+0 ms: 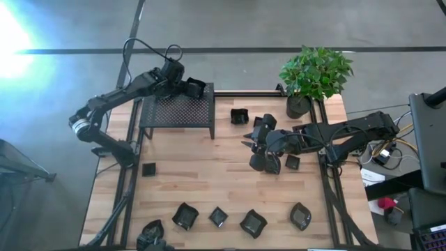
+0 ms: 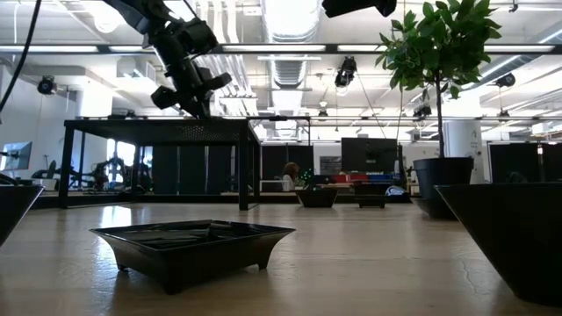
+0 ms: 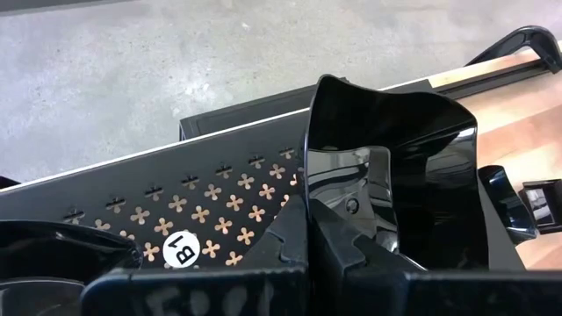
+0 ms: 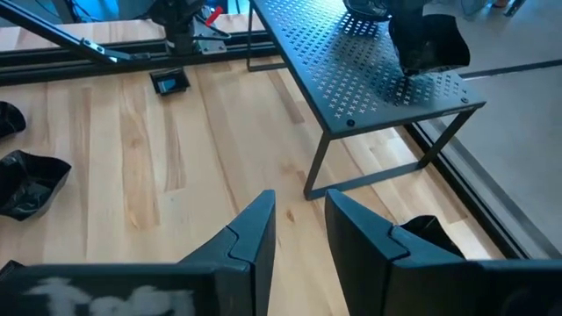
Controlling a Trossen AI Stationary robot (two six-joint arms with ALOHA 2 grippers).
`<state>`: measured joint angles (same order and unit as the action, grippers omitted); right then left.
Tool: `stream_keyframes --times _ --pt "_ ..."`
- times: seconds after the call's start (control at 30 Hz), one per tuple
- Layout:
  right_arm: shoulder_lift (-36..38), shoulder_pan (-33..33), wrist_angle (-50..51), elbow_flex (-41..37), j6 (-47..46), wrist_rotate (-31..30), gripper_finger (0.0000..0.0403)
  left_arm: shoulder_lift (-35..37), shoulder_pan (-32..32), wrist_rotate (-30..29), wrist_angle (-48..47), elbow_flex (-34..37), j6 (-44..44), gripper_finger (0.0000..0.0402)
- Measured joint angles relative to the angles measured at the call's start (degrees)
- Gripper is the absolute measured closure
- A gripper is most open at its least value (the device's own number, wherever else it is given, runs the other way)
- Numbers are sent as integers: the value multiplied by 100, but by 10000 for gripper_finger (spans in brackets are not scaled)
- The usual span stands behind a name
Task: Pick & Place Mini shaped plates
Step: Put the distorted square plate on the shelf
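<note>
My left gripper is shut on one mini shaped plate, a glossy black dish, over the far right corner of the black perforated stand. My right gripper hovers open above the table's right half, with nothing between its fingers. Other small black plates lie on the wood: one beside the stand, two close to my right gripper, one at the left, and a row along the near edge. My left gripper pinches the plate's rim on the side nearest the wrist, between its two fingers. The fingers slant down from the table's far left. The plate stands tilted on edge beyond the fingertips, low over the stand's top; whether it touches the stand I cannot tell.
A potted plant stands at the far right corner. In the low view a plate sits close to the camera, with the stand behind it. Bare wood lies in the middle of the table.
</note>
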<state>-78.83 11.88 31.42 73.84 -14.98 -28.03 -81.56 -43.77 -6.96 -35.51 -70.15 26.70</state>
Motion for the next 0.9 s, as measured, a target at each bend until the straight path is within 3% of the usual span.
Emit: stream_keyframes --times 0.9 --pt "0 0 0 -2 2 0 303 2 4 17 7 0 -111 401"
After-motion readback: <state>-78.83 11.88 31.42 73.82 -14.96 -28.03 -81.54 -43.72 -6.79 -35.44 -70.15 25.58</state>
